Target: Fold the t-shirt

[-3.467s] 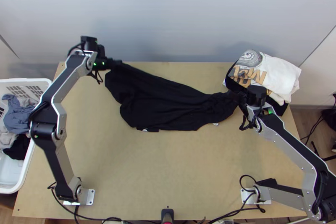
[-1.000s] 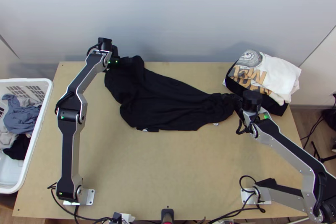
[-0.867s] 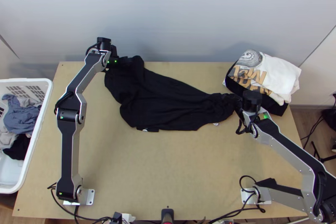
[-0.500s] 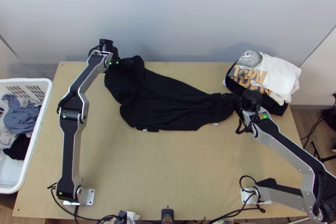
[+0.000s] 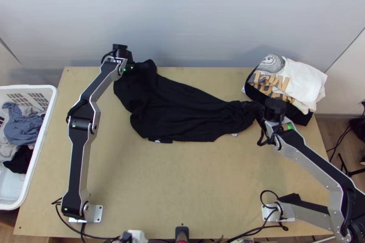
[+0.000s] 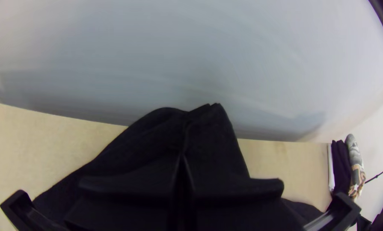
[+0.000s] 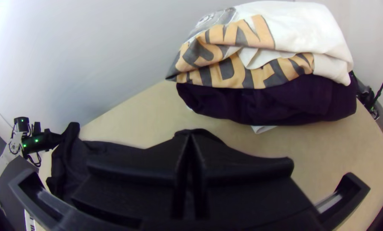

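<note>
Itemising for you: left gripper [image 6: 183,157], right gripper [image 7: 190,139], flat black fingers [image 7: 234,173] clenched on opposite ends | black fabric t-shirt [image 5: 178,111], rumpled across light wooden counter [image 5: 182,188] | grips made; folding apparently outstanding.

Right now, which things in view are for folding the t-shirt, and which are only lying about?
For the job:
black t-shirt
left gripper
right gripper

Lying about:
pile of folded clothes
laundry basket
clothes in it
</note>
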You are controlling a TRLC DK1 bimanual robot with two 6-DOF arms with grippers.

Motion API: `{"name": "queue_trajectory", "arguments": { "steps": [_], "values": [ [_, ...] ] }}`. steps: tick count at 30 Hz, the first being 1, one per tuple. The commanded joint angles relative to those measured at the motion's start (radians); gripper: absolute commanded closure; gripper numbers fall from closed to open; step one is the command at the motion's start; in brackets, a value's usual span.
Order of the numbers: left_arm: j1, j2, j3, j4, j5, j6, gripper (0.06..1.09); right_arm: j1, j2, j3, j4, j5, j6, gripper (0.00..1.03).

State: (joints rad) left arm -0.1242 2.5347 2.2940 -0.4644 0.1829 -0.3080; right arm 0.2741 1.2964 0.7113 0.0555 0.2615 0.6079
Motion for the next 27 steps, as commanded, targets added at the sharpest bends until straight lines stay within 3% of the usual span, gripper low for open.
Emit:
{"name": "queue_trajectory", "arguments": {
  "steps": [1,4,8,10,20,27],
  "values": [
    [0.028,-0.088,-0.01,-0.059,0.0,-0.039,1.05,-0.038,-0.039,0.034,-0.008,0.001,-0.014,1.0],
    [0.052,-0.217,-0.048,-0.125,0.007,-0.048,1.05,-0.055,-0.078,0.1,-0.037,0.001,-0.071,1.0],
    [0.089,-0.381,-0.076,-0.177,0.012,-0.049,1.05,-0.035,-0.109,0.2,-0.037,-0.001,-0.29,1.0],
    [0.113,-0.456,-0.076,-0.197,0.013,-0.062,1.05,-0.029,-0.131,0.231,-0.019,-0.001,-0.333,1.0],
    [0.213,-0.729,-0.087,-0.312,0.018,-0.166,1.05,-0.027,-0.19,0.436,-0.026,-0.001,-0.408,1.0],
    [0.288,-0.835,-0.093,-0.388,0.035,-0.171,1.05,-0.124,-0.189,0.567,-0.025,0.041,-0.415,1.0]
  ]
}}
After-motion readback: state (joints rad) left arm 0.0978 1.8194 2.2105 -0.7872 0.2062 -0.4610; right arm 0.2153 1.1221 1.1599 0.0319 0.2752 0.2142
